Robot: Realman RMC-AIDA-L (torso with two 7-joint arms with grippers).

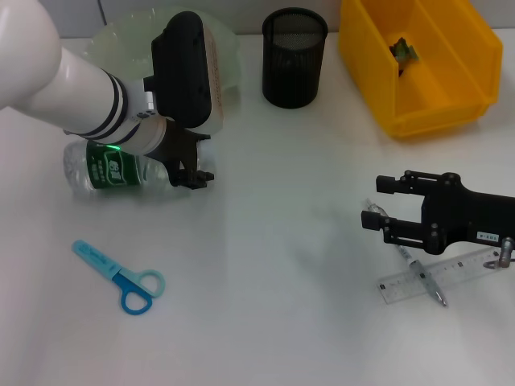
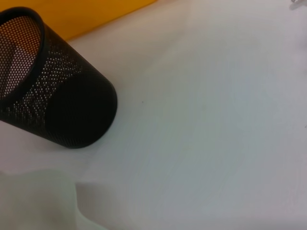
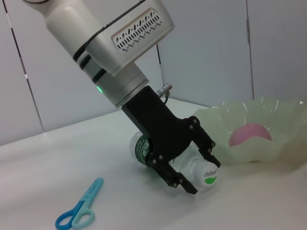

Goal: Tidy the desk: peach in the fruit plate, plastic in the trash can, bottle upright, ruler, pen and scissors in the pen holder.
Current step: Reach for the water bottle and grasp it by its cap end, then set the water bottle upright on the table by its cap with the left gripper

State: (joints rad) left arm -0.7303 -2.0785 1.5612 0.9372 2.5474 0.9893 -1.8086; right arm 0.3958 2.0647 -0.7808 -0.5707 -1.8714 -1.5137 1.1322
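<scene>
Open counter (image 1: 265, 241) lies between the two arms. The left claw (image 3: 192, 170) is clamped on the lying bottle (image 1: 113, 169), just before the fruit plate (image 3: 268, 143) holding the peach (image 3: 249, 134). The right claw (image 1: 378, 205) hovers with fingers apart over the pen (image 1: 422, 277) and ruler (image 1: 442, 273). Scissors (image 1: 121, 277) lie well apart from the empty-looking pen holder (image 1: 294, 56).

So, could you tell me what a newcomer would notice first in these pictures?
Probably the left end effector closed around the clear plastic bottle with a green label, lying on its side near the pale green fruit plate. Next, the bright yellow plastic bin at the far right, beside the black mesh pen holder.
</scene>
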